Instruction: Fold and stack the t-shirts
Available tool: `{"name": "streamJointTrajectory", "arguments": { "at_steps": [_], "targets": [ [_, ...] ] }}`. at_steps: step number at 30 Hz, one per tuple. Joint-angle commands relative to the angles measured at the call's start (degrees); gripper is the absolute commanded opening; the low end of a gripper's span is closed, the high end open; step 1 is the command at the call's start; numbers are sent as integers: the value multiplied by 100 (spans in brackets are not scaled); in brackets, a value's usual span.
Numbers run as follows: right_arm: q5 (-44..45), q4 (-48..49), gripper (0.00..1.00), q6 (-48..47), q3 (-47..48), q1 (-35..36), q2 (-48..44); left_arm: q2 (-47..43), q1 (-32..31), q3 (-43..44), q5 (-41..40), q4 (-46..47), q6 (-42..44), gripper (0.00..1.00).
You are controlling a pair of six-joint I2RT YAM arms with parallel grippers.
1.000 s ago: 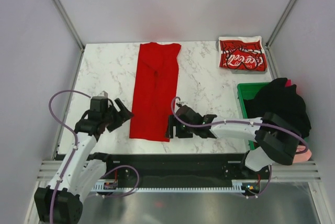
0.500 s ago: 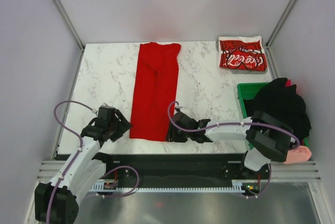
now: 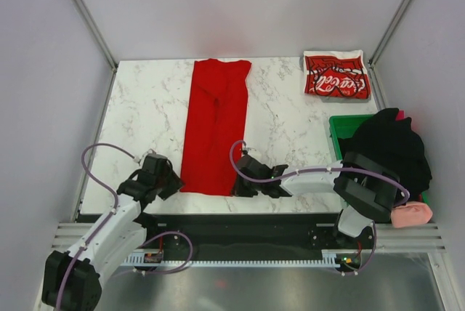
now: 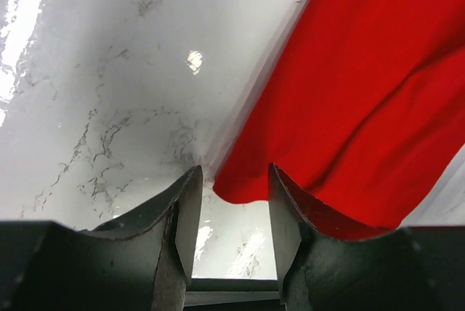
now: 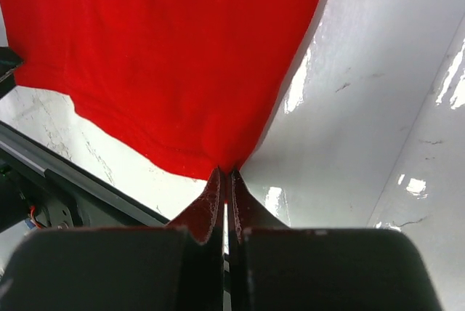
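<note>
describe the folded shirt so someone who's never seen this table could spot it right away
Look at the marble table and go to its far right corner, just beyond the green bin. The folded shirt lies there as a small rectangle. Unlike the plain shirt stretched long down the middle, it carries white script.

White marble table; green bin of black cloth at right.
</note>
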Motion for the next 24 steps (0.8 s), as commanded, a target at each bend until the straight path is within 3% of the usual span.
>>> {"name": "streamJointTrajectory", "arguments": {
  "at_steps": [1, 7, 11, 16, 24],
  "targets": [
    [207, -254, 0, -94, -11, -65, 123, -121, -168, -68, -310, 210, -255, 48],
    [154, -245, 0, -120, -55, -144, 132, 169, -326, -121, -346, 517, -343, 30],
    [137, -271, 0, -112, -187, -249, -17, 231, -370, -130, -284, 667, -378, 2],
    [172, -648, 0, -86, -476, -294, -517, 2, -669, 159, -143, 475, -501, 2],
    [357, -1650, 0, 239, -1162, -215, -2231, -191, -2250, 572, -468, -316, -1484, 2]
  ]
}}
